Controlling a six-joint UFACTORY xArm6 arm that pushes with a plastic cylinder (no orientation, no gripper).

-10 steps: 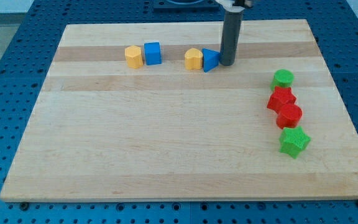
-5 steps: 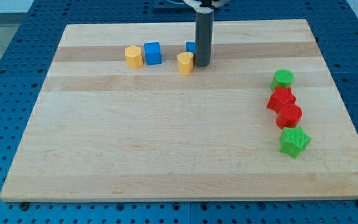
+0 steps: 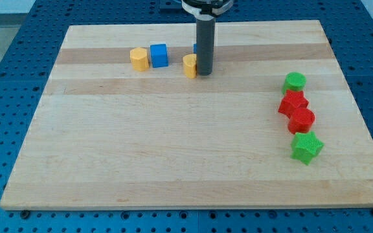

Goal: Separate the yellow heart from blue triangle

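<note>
The yellow heart lies on the wooden board near the view's top centre. My tip stands right against the heart's right side. The blue triangle is almost fully hidden behind the rod; only a small blue sliver shows just above the heart, at the rod's left edge. Whether the heart and the triangle touch cannot be told.
A yellow hexagon and a blue cube sit side by side left of the heart. At the view's right stand a green cylinder, two red blocks and a green star in a column.
My tip has swept left past where the blue triangle stood. The triangle has gone up behind the rod, and the yellow heart has shifted left and slightly down.
</note>
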